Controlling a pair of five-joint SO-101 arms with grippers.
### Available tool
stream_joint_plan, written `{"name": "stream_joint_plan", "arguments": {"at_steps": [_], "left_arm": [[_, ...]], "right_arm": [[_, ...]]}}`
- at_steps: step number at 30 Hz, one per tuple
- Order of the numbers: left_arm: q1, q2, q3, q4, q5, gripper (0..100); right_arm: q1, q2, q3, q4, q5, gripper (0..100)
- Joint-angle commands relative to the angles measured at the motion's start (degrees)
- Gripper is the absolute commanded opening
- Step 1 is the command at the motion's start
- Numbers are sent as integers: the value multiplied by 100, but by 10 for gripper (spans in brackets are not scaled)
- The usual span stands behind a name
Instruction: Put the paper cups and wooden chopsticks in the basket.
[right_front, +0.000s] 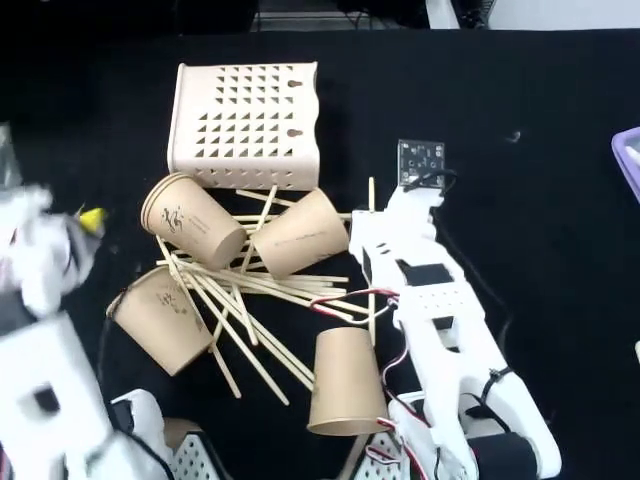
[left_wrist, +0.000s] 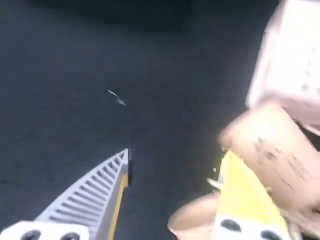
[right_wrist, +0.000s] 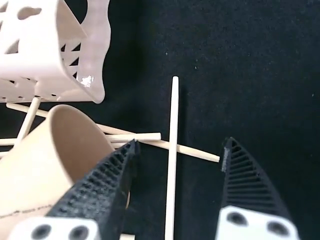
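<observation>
The cream perforated plastic basket (right_front: 245, 125) sits at the far side of the black cloth-covered bench (right_front: 560, 260), apparently tipped on its side. Nothing shows inside it, so the task looks barely begun. Just in front of it, four brown paper cups (right_front: 190, 218) lie scattered around a fanned heap of pale wooden chopsticks (right_front: 250, 300), several of them tucked under or between the cups. That tangle probably explains the right arm's position. Its black-fingered right hand (right_wrist: 181, 144) is spread wide and empty, poised with one finger on each side of a lone chopstick (right_wrist: 172, 150). This stick lies at the edge of the pile, crossing only a couple of others, so it is likely the easiest piece to lift without dragging the rest. The nearest tipped cup (right_wrist: 45, 155) lies close beside one finger, and closing carelessly might nudge it. The left hand (left_wrist: 176, 154), with one grey finger and one yellow, is also wide open and holds nothing. It hangs above bare bench at the side of the heap, with two cups just past its yellow finger, perhaps placed there to take a cup without crowding the other arm.
</observation>
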Motion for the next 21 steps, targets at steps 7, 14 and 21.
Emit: {"name": "stream_joint_plan", "arguments": {"at_steps": [7, 14, 21], "left_arm": [[1771, 4264, -4286, 800, 1099, 297], [1789, 6523, -6185, 765, 1081, 293], [1745, 8360, -7793, 756, 1081, 292]], "right_arm": [[132, 22, -110, -123, 0, 269], [123, 22, -110, -114, -9, 269], [123, 22, -101, -79, -26, 269]]}}
